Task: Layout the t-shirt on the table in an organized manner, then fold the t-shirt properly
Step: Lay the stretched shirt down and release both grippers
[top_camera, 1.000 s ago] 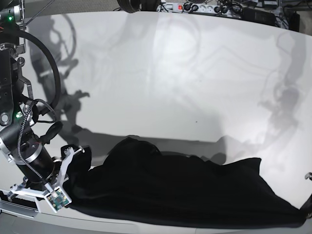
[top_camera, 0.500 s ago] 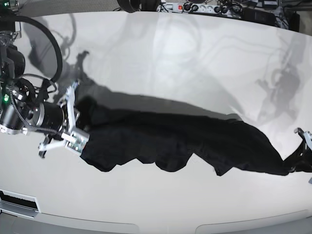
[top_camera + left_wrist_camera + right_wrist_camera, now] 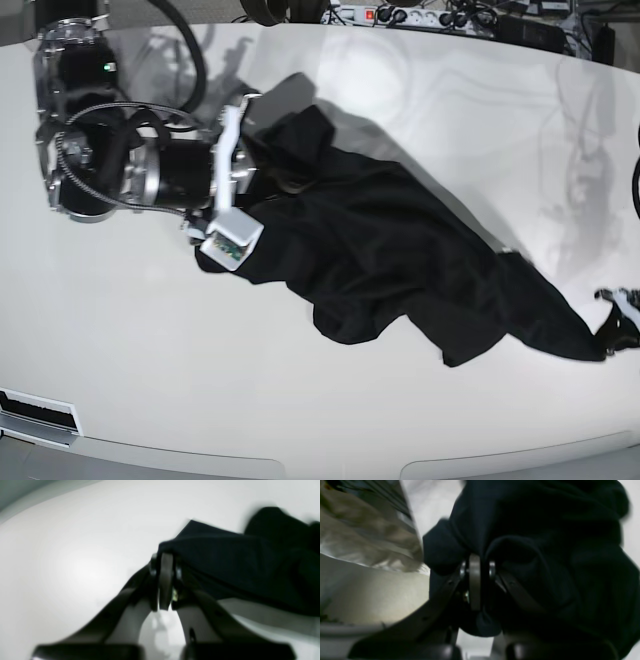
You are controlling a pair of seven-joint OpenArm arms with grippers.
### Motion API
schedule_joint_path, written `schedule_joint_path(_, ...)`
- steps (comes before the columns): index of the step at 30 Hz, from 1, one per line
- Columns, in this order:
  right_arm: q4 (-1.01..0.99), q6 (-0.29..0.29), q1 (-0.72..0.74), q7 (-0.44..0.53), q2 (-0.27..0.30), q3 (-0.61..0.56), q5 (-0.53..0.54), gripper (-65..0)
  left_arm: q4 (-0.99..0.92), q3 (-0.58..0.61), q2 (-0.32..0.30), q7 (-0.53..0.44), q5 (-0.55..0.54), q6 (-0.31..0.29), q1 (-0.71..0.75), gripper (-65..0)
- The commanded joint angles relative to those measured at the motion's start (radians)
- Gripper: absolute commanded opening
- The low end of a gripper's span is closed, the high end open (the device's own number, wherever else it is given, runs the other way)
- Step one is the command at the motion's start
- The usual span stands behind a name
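Left wrist view: left tool (image 3: 165, 580) blurred, jaws drawn near together at centre frame, edge of the black t-shirt (image 3: 237, 565) lying over the tips; whether pinched or merely draped, cannot tell. Cloth running off toward 3 o'clock, white counter (image 3: 75, 555) bare toward 9 o'clock.

Right wrist view: right tool (image 3: 477, 580) clamped on a thick bunch of the t-shirt (image 3: 545, 555), fabric bulging around both jaws and filling the frame from 12 to 4 o'clock. Pale counter (image 3: 382, 600) toward 11 o'clock.

Base view: t-shirt (image 3: 400, 260) stretched as a long crumpled band across the counter (image 3: 200, 380), from the right tool (image 3: 240, 175) at 10 o'clock down to the left tool (image 3: 615, 320) at 4 o'clock. Not yet laid flat; folds and a hanging lobe near the middle.

Handling, as judged: light, limp, no stiffness, apt to sag and bunch between two holds; likely to slide easily on the glossy top. Better taken at shoulder seams or hem corners than in a wad, so the panel spreads under its own weight
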Motion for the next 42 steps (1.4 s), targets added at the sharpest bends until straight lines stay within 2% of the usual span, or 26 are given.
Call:
schedule_joint_path(1,0.014,0.003,0.017,0.030,-0.012,-0.014,0.029,-65.0,-0.002,-0.013,-0.027,-0.036,-0.030,0.002,-0.060,-48.4)
schedule_joint_path(3,0.014,0.003,0.017,0.030,-0.028,-0.060,0.029,-47.2,-0.024,-0.013,-0.034,0.003,-0.031,0.002,-0.105,-30.1)
schedule_joint_path(4,0.014,0.003,0.018,0.030,-0.035,-0.082,0.029,-36.8,-0.023,-0.013,-0.039,0.013,-0.035,0.013,-0.122,-23.6)
schedule_joint_path(6,0.014,0.003,0.027,0.031,-0.038,-0.114,0.029,-21.1,-0.023,-0.013,-0.048,0.051,-0.072,0.033,-0.160,-17.8)
schedule_joint_path(7,0.014,0.003,0.038,0.030,-0.036,-0.123,0.029,-17.6,-0.023,-0.013,-0.050,0.080,-0.097,0.048,-0.183,-17.7)
schedule_joint_path(8,0.014,0.003,0.052,0.029,-0.036,-0.124,0.026,-16.9,-0.023,-0.014,-0.050,0.109,-0.125,0.061,-0.204,-17.7)
schedule_joint_path(10,0.014,0.003,0.080,0.030,-0.036,-0.122,0.006,-17.0,-0.023,-0.013,-0.048,0.180,-0.213,0.053,-0.241,-17.7)
schedule_joint_path(11,0.014,0.003,0.095,0.030,-0.036,-0.116,-0.020,-17.0,-0.023,-0.014,-0.049,0.227,-0.274,0.019,-0.255,-17.8)
schedule_joint_path(13,0.014,0.003,0.121,0.031,-0.036,-0.093,-0.106,-17.0,-0.023,-0.013,-0.049,0.357,-0.415,-0.103,-0.272,-20.1)
schedule_joint_path(14,0.014,0.003,0.130,0.038,-0.036,-0.079,-0.162,-17.0,-0.022,-0.013,-0.048,0.432,-0.512,-0.144,-0.271,-22.7)
schedule_joint_path(16,0.010,0.003,0.137,0.100,-0.036,-0.049,-0.296,-17.0,-0.022,-0.013,-0.043,0.591,-0.729,-0.144,-0.259,-29.3)
schedule_joint_path(18,-0.015,0.003,0.137,0.216,-0.036,-0.031,-0.423,-17.0,-0.022,-0.013,-0.023,0.700,-0.859,-0.144,-0.251,-34.6)
schedule_joint_path(21,-0.122,-0.078,0.154,0.322,-0.037,-0.037,-0.533,-17.0,-0.022,-0.013,0.021,0.745,-0.859,-0.144,-0.237,-36.1)
schedule_joint_path(25,-0.357,-0.123,0.212,0.346,-0.037,-0.048,-0.566,-17.1,-0.022,-0.013,0.069,0.724,-0.859,-0.144,-0.194,-36.0)
schedule_joint_path(29,-0.594,-0.115,0.289,0.370,-0.039,-0.048,-0.567,-17.3,-0.022,-0.013,0.100,0.670,-0.805,-0.144,-0.157,-36.0)
schedule_joint_path(33,-0.793,-0.066,0.351,0.397,-0.050,-0.048,-0.554,-18.6,-0.022,-0.013,0.117,0.664,-0.801,-0.144,-0.148,-36.0)
schedule_joint_path(34,-0.832,-0.047,0.356,0.397,-0.060,-0.048,-0.555,-21.3,-0.022,-0.013,0.117,0.659,-0.801,-0.144,-0.148,-36.0)
schedule_joint_path(36,-0.895,-0.007,0.355,0.397,-0.084,-0.048,-0.560,-31.0,-0.022,-0.013,0.117,0.659,-0.802,-0.144,-0.149,-36.0)
schedule_joint_path(38,-0.934,0.001,0.355,0.397,-0.103,-0.048,-0.564,-46.0,-0.022,-0.013,0.117,0.659,-0.802,-0.144,-0.149,-36.0)
schedule_joint_path(40,-0.937,0.001,0.356,0.398,-0.111,-0.048,-0.562,-65.0,-0.022,-0.013,0.117,0.659,-0.801,-0.144,-0.149,-36.0)
schedule_joint_path(42,-0.918,0.001,0.367,0.396,-0.112,-0.047,-0.555,-65.0,-0.022,-0.013,0.117,0.659,-0.801,-0.144,-0.149,-36.0)
